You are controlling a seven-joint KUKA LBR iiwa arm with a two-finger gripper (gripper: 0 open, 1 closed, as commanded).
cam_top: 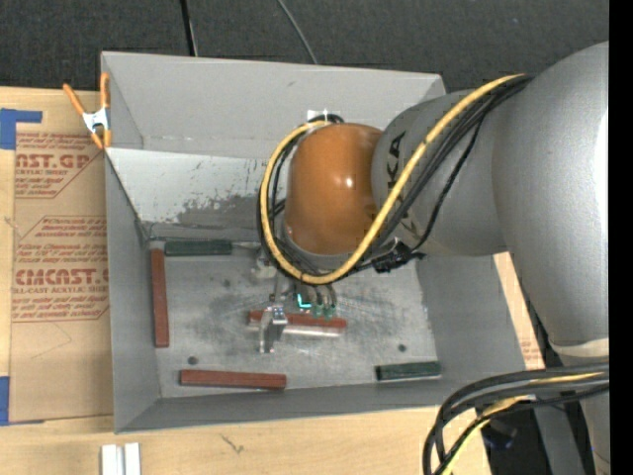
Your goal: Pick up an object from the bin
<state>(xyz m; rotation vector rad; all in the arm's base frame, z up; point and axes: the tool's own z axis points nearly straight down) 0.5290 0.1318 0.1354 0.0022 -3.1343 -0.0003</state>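
Observation:
My gripper (270,331) is low over the middle of the bin floor, below the orange dome on the wrist. A short red-brown bar (332,323) lies flat right at the gripper, partly hidden by it. The view does not show whether that bar is held. A longer red-brown bar (232,379) lies near the front wall, a little left of the gripper.
Another red-brown bar (158,298) lies along the left wall. One dark green bar (198,248) rests at the foot of the back wall and a second dark green bar (407,371) lies at the front right. The arm covers the bin's back right part.

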